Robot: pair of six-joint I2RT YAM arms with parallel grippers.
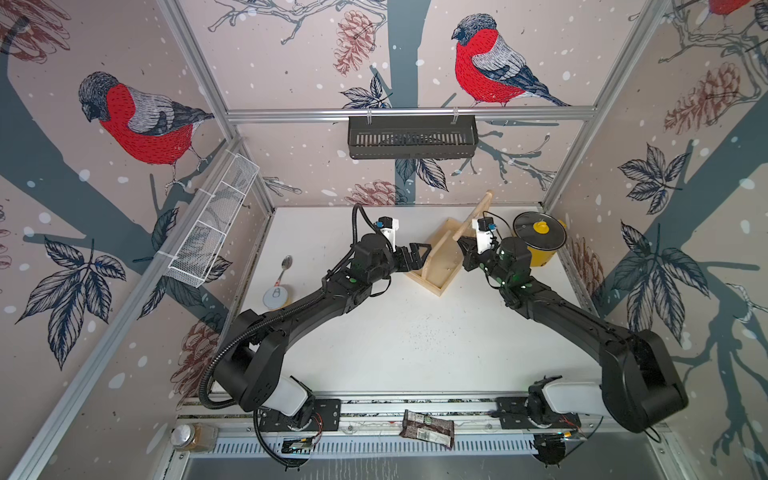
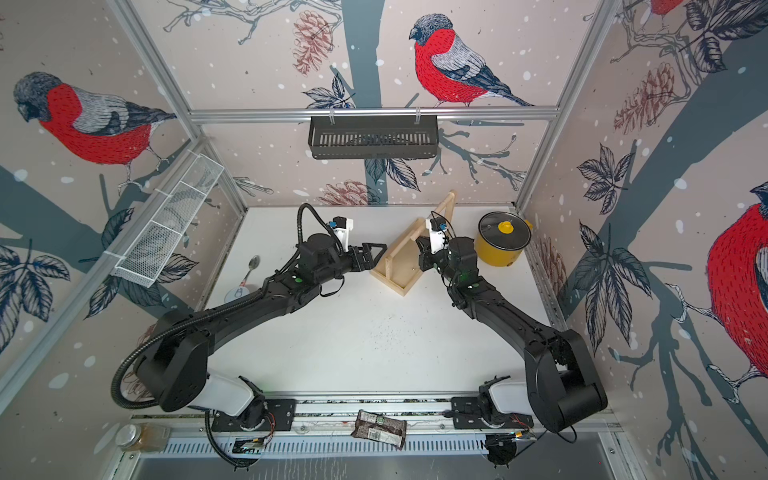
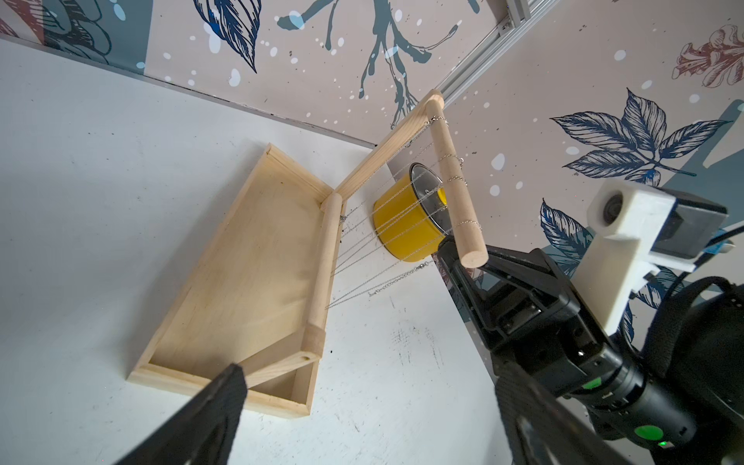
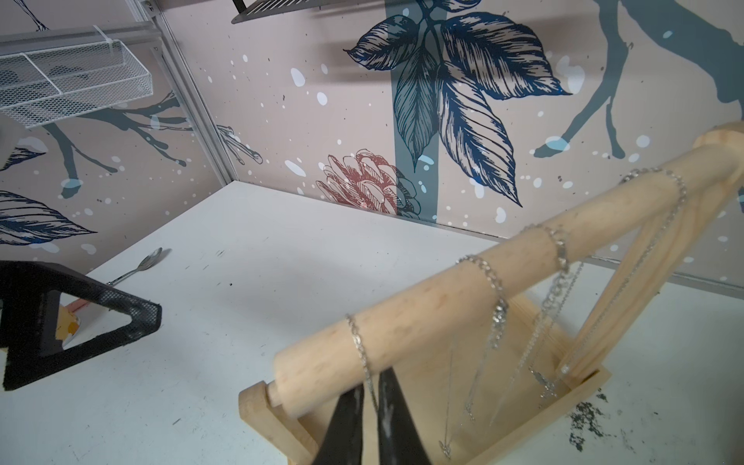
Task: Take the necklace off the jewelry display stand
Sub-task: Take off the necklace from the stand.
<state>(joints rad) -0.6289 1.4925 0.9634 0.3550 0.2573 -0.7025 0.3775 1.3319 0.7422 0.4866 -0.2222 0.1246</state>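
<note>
R hand (image 4: 372,386) nearly shut round necklace (image 4: 356,336) at crossbar (image 4: 435,310) free end, prob. to slide it off; L hand (image 1: 417,257) wide open, empty.

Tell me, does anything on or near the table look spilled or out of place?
Yes. Dark crumbs lie scattered on the white table beside the jewelry display stand, like a small spill. A crumpled wrapper lies on the front rail, off the table.

Pale unfinished wood jewelry display stand (image 3: 241,257), matt, its grain visible. Thin necklace chains (image 4: 499,306) of bright silvery metal. Glossy yellow pot (image 3: 396,237), probably enamelled metal. Polished metal spoon (image 4: 153,255). White table (image 3: 80,201), matt and scuffed.
</note>
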